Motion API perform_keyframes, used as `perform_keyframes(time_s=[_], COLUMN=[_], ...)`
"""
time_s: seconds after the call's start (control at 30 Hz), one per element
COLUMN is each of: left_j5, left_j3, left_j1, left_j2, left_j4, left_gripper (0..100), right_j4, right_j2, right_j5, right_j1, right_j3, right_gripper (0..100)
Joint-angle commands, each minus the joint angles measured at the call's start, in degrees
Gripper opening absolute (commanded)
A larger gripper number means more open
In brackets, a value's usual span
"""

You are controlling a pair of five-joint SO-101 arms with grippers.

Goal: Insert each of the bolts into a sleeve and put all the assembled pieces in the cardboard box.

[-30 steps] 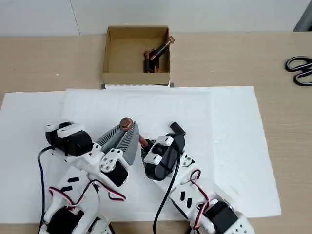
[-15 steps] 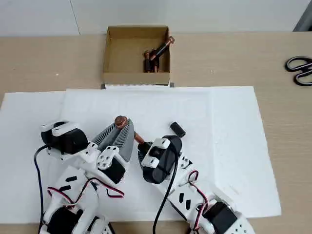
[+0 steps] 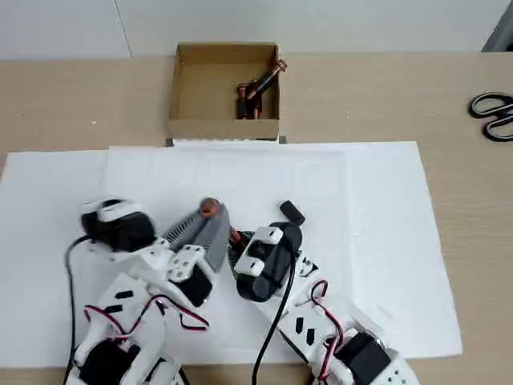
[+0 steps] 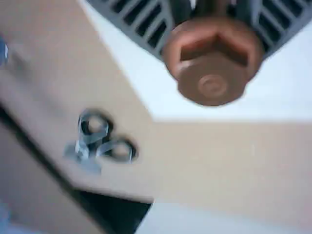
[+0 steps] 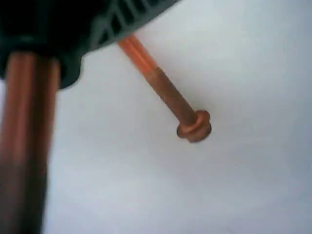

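Table (image 3: 385,96): one cardboard box (image 3: 224,128), one scissors (image 3: 493,115)

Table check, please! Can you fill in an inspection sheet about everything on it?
Surface: wooden table under a white paper sheet.
Job's things: copper hex-head bolt in the left tool; copper and dark assembled pieces in the brown cardboard box.
Clutter: black-handled scissors on bare table, high view's right edge.
Grippers: left tool shut on the bolt; right arm close beside, grip unclear.
Cables: black cable and red wires along the arms.
Surroundings: pale wall behind the table.
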Motion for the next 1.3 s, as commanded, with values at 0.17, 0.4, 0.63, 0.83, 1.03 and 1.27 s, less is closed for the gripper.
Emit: perform_keyframes(time_s=[0.17, 0.4, 0.63, 0.83, 1.03, 1.27], left_j5=[0.0, -0.7, -3.0, -4.6, -4.6, -4.6], left_j3=[-2.3, -1.0, 1.5, 3.6, 3.6, 3.4], left_j1=[0.8, 3.1, 5.5, 5.2, 3.2, 2.5], left_j2=[-0.4, -0.3, -0.4, -0.4, -0.4, -0.4], left_j4=[1.2, 6.6, 11.3, 11.1, 9.4, 11.6], left_gripper=[1, 1, 1, 1, 8, 21], right_j4=[-1.9, -2.0, -2.9, -4.5, -4.6, -4.4], right_j2=[-0.1, -0.1, -0.1, -0.1, -0.1, -0.1], right_j5=[-0.2, -0.2, -0.1, 3.8, 3.8, 3.6], right_j1=[0.5, 0.4, 0.3, 0.3, 0.3, 0.3], right_j3=[-1.5, -1.8, -2.2, -2.4, -2.3, -2.0], right_gripper=[0.2, 0.2, 0.2, 0.2, 0.2, 0.2])
